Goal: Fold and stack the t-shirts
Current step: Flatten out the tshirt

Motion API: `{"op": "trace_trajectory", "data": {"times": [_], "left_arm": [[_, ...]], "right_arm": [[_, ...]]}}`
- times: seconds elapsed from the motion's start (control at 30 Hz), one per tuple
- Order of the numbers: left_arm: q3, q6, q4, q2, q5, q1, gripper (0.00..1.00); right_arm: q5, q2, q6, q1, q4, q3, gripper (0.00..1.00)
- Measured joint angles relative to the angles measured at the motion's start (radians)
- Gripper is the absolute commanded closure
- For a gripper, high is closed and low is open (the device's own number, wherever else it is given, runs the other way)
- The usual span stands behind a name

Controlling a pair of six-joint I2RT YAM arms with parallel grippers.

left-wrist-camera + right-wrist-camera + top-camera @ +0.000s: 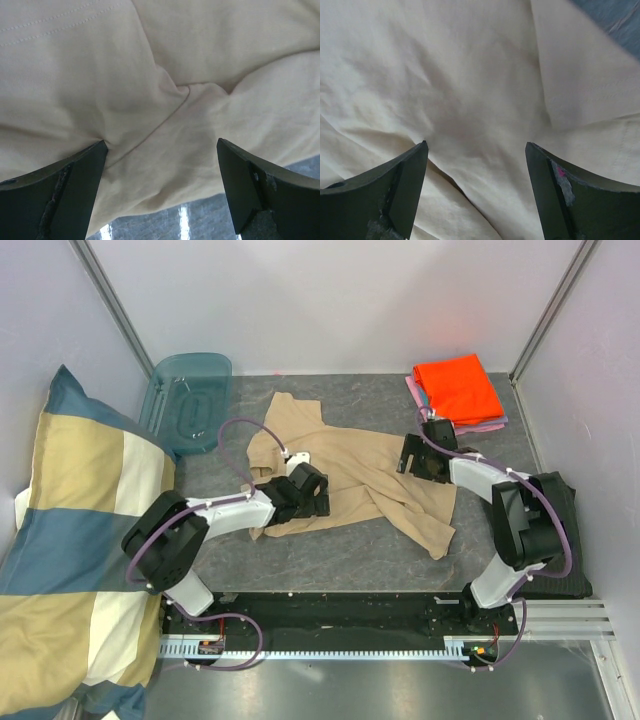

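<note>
Hovering released and empty just over tan t-shirt (370, 475) sprawling upper-left to lower-right: left gripper (161, 144) lower-left, right gripper (476, 145) right.

Your right gripper (476, 146) stands wide open over the wrinkled beige t-shirt (470, 75), which fills the view; a corner of grey surface (616, 14) shows top right.
</note>
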Motion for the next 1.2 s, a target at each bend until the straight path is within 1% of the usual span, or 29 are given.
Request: {"op": "trace_trajectory", "data": {"times": [0.1, 0.23, 0.37, 0.5, 0.7, 0.83, 0.97, 1.1, 1.2], "left_arm": [[0.049, 0.000, -0.002, 0.047, -0.004, 0.012, 0.00], [0.118, 0.000, 0.009, 0.114, 0.015, 0.064, 0.00], [0.193, 0.000, 0.018, 0.177, 0.043, 0.137, 0.00], [0.310, 0.013, 0.014, 0.269, 0.058, 0.179, 0.00], [0.587, 0.071, -0.015, 0.460, 0.132, 0.192, 0.02], [0.769, 0.095, -0.027, 0.579, 0.222, 0.189, 0.03], [0.913, 0.117, -0.034, 0.675, 0.319, 0.177, 0.03], [0.984, 0.139, -0.021, 0.727, 0.402, 0.141, 0.03], [0.986, 0.147, 0.009, 0.740, 0.465, 0.102, 0.04]], "right_arm": [[-0.020, -0.005, -0.005, 0.012, 0.024, -0.059, 0.13], [-0.058, -0.077, 0.005, 0.047, 0.056, -0.143, 0.13], [-0.085, -0.166, 0.016, 0.108, 0.066, -0.235, 0.13], [-0.114, -0.252, 0.056, 0.200, 0.061, -0.313, 0.13], [-0.146, -0.340, 0.172, 0.406, 0.042, -0.379, 0.12], [-0.142, -0.338, 0.259, 0.585, 0.036, -0.376, 0.11], [-0.126, -0.250, 0.314, 0.779, 0.012, -0.284, 0.11], [-0.114, -0.139, 0.329, 0.907, 0.014, -0.160, 0.10], [-0.113, -0.114, 0.328, 0.955, 0.014, -0.103, 0.09]]}}
